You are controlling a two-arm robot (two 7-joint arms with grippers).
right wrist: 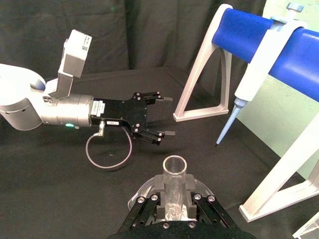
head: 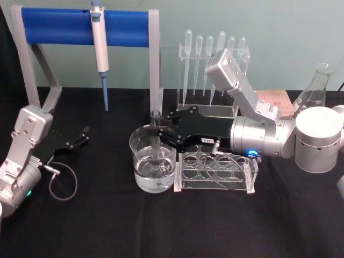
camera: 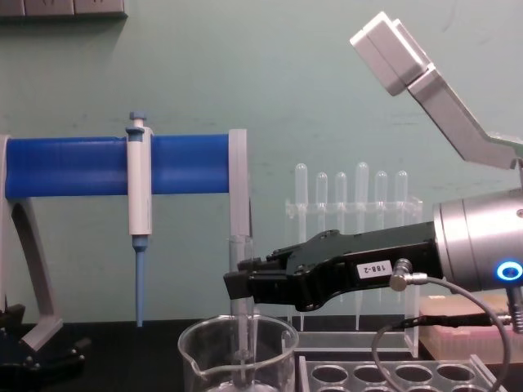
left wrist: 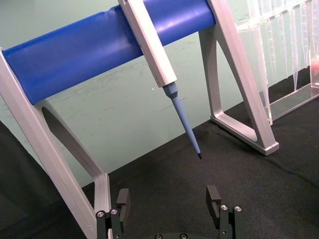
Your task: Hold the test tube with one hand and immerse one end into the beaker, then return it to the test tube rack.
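Observation:
The test tube point(head: 156, 119) stands upright with my right gripper point(head: 157, 132) shut on its upper part, the open rim sticking out above the jaws. Its lower end hangs inside the beaker point(head: 141, 161), a wide glass partly filled with water, at about the water's surface. From the chest, the test tube point(camera: 239, 260) rises above the right gripper point(camera: 237, 286) and runs down into the beaker point(camera: 200, 359). The right wrist view looks down on the test tube point(right wrist: 174, 181) over the beaker point(right wrist: 141, 191). My left gripper point(head: 81, 137) point(left wrist: 169, 196) rests open at the left.
A blue-barred stand point(head: 80, 26) holds a white pipettor point(head: 100, 48) at the back left. A pipette rack point(head: 212, 59) stands behind the right arm. A clear tube rack point(head: 215, 171) sits just right of the beaker. A flask point(head: 314, 88) and a pink box point(head: 277, 102) are at the far right.

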